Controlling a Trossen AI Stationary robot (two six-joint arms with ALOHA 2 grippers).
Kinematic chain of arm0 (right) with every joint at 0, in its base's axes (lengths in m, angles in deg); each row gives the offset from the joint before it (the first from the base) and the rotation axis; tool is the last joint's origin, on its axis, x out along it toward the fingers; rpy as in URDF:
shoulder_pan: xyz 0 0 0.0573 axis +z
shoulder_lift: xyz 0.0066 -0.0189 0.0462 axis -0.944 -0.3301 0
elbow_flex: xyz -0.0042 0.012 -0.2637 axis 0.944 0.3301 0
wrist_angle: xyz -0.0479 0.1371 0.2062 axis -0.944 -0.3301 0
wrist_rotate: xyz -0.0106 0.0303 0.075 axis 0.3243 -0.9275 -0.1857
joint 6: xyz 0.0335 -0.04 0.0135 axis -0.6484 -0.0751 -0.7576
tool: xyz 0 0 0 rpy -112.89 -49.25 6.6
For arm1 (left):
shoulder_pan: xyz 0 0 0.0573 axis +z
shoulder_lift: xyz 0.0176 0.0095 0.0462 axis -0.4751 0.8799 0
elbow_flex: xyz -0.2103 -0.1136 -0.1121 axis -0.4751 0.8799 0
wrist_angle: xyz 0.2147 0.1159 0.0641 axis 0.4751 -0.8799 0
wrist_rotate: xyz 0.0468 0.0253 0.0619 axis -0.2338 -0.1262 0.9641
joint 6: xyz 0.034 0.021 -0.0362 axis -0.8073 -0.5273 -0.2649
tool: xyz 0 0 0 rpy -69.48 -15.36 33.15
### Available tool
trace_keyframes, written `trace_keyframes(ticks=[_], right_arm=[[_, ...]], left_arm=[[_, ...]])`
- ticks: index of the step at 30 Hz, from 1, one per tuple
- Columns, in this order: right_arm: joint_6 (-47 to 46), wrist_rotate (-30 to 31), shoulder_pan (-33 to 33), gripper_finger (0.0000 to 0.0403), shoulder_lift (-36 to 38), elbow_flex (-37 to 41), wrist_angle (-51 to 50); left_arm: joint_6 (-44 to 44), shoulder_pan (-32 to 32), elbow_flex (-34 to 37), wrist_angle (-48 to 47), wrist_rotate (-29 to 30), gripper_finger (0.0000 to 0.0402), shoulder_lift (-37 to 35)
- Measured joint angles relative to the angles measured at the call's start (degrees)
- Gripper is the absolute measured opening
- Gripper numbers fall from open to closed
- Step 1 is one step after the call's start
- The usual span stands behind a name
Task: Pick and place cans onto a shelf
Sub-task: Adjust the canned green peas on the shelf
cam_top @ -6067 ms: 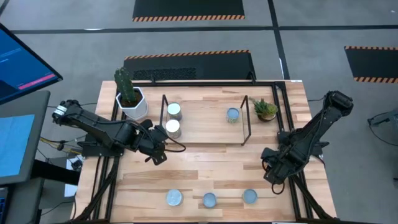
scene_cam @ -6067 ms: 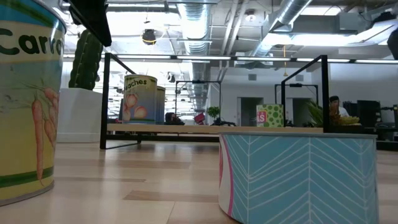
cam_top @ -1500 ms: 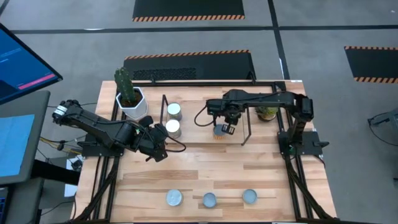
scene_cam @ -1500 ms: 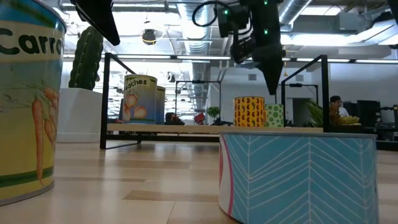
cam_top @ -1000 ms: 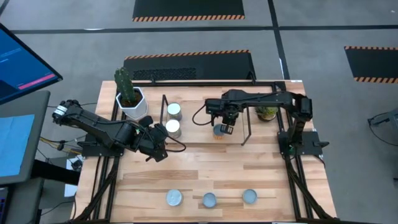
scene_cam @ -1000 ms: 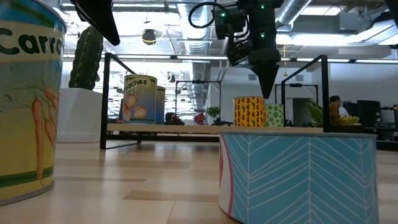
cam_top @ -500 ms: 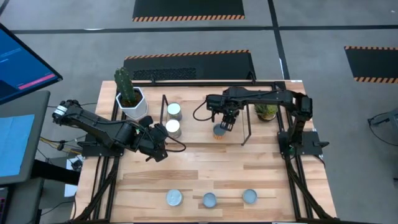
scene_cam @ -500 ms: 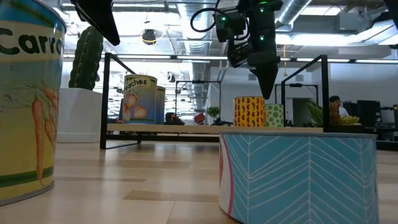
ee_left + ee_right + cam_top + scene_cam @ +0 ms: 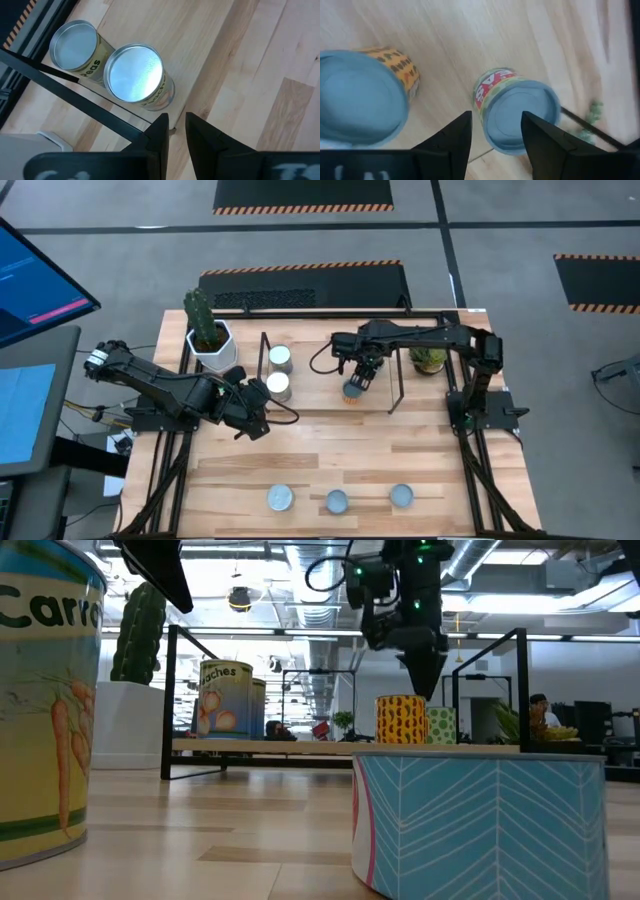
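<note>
The shelf (image 9: 397, 370) is a low black rod frame at the table's far middle. At its left end stand two silver-topped cans (image 9: 278, 386) (image 9: 134, 74). At its right end are a yellow patterned can (image 9: 350, 392) (image 9: 360, 102) and a green-labelled can (image 9: 520, 115) (image 9: 441, 726), both blue-topped and resting on their bases. My right gripper (image 9: 360, 378) (image 9: 495, 132) hangs open above these two, pointing down, touching neither. My left gripper (image 9: 256, 420) (image 9: 175, 131) waits just in front of the silver cans, a narrow gap between its fingers. Three more cans (image 9: 337, 502) stand along the near edge.
A white faceted pot with a cactus (image 9: 210, 340) stands left of the shelf, a small spiky green plant (image 9: 428, 356) right of it. In the low view the near-edge cans, a carrot can (image 9: 40, 700) and a teal chevron can (image 9: 480, 820), stand close. Bare wood lies between shelf and near cans.
My right gripper has rolled a little about the line it points along and come across from the table's right side to above the yellow and green cans. It has set the yellow can beside the green one, which stands where it was. My left arm has kept still.
</note>
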Motion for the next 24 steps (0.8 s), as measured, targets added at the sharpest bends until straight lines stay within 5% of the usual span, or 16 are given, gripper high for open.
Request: trace_keyframes(ticks=[12,24], right_arm=[[-2.70,-0.15,-0.66,0.0177,0.09,5.71,1.87],[-0.98,-0.75,-0.59,0.0015,0.23,5.52,9.47]], left_arm=[[-0.49,0.00,0.00,0.00,0.00,0.0052,0.00],[-0.48,0.00,0.00,-0.02,-0.02,0.0052,0.00]])
